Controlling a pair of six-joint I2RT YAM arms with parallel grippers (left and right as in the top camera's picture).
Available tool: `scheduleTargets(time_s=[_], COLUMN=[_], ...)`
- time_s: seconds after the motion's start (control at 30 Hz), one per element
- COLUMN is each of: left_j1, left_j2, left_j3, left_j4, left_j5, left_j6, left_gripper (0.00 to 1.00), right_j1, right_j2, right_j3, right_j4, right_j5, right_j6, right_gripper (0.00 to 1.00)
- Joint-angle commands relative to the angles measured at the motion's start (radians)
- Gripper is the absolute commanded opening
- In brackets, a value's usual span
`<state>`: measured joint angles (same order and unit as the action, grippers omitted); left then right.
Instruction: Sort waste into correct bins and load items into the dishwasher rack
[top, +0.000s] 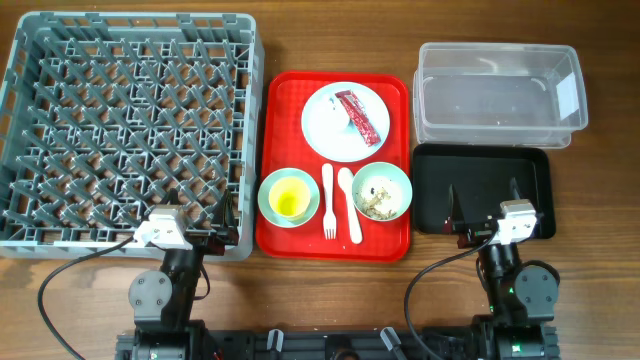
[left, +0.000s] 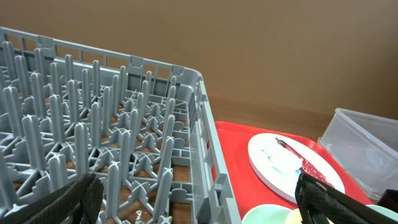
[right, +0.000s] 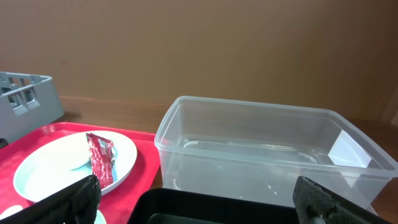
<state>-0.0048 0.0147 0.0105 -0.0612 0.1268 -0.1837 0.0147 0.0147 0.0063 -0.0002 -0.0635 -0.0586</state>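
The grey dishwasher rack (top: 130, 130) fills the left. A white plate (top: 335, 135) on the red serving tray holds the red wrapper (top: 360, 117) and a pale tissue (top: 329, 110). In front stand a green bowl (top: 272, 190) with the yellow cup (top: 291, 203) in it, a fork (top: 327, 200), a spoon (top: 350, 205) and a second green bowl (top: 400, 185) with crumbs (top: 378, 203). The clear tub (top: 497, 93) and black tray (top: 483, 190) are at the right. My left gripper (top: 205, 230) (left: 199, 205) is open over the rack's front right corner. My right gripper (top: 483, 215) (right: 199, 205) is open over the black tray's front edge.
The red serving tray (top: 280, 235) lies between the rack and the bins. Both arm bases and their cables sit at the table's front edge. In the right wrist view the clear tub (right: 261, 143) stands just behind the black tray (right: 217, 205).
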Motion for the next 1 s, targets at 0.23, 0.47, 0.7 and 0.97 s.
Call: scheduleTargets(time_s=[0.23, 0.47, 0.7, 0.97], left_j1=[-0.004, -0.004, -0.003, -0.004], left_j2=[-0.007, -0.007, -0.005, -0.005], left_j3=[-0.005, -0.005, -0.005, -0.005], left_j4=[-0.006, -0.005, -0.006, -0.003], left_j5=[-0.005, -0.005, -0.005, -0.005], left_j6=[0.02, 0.019, 0.02, 0.019], left_gripper=[1.0, 1.0, 1.0, 1.0], right_j1=[0.005, 0.005, 0.005, 0.005], right_j2=[-0.001, -0.001, -0.001, -0.001], right_j3=[-0.001, -0.001, -0.001, 0.003], right_j4=[0.003, 0.003, 0.003, -0.002], right_j5=[-0.014, -0.014, -0.014, -0.015], right_j6=[-0.017, -0.017, -0.017, 0.118], right_gripper=[1.0, 1.0, 1.0, 1.0])
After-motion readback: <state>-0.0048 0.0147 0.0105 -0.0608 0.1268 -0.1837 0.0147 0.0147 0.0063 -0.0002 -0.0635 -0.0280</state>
